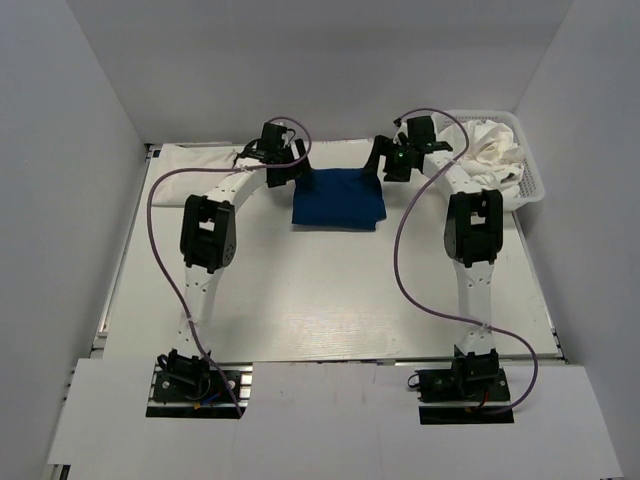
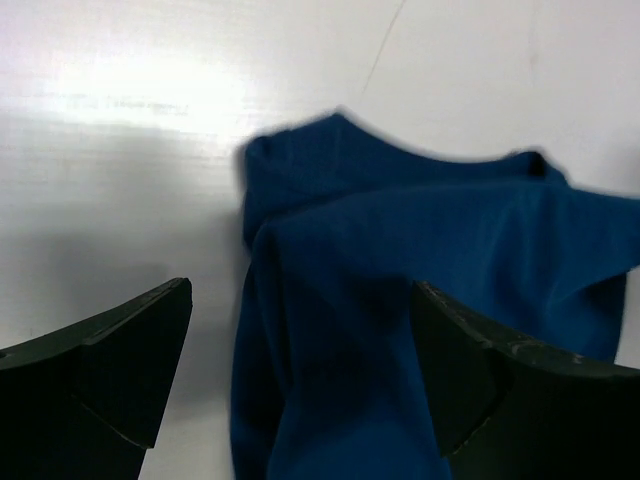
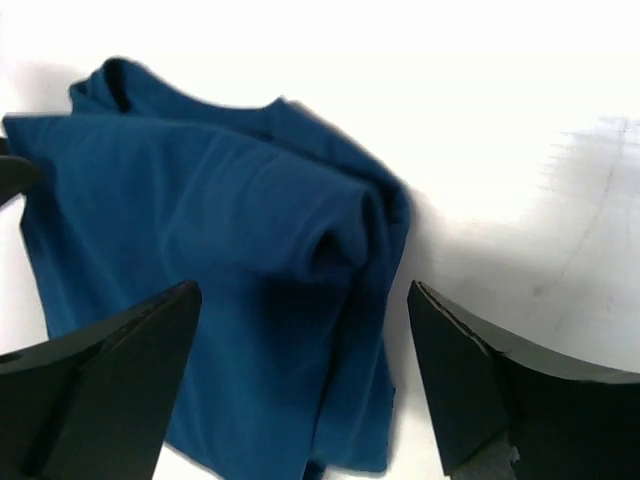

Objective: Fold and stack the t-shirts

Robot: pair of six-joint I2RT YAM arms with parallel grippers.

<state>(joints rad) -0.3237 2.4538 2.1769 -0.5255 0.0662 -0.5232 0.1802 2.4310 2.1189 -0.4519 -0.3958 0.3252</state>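
The royal-blue t-shirt (image 1: 338,200) lies folded into a rough rectangle at the back middle of the table; its print does not show. My left gripper (image 1: 284,168) is open over the shirt's far left corner, whose cloth (image 2: 360,300) lies between the jaws. My right gripper (image 1: 388,166) is open over the shirt's far right corner, where the rumpled edge (image 3: 300,260) lies below the jaws. A folded white t-shirt (image 1: 195,157) lies at the back left. Crumpled white t-shirts (image 1: 492,150) fill the basket at the back right.
The white lattice basket (image 1: 528,192) stands at the table's back right corner, beside my right arm. Purple cables loop off both arms. White walls close in the table on three sides.
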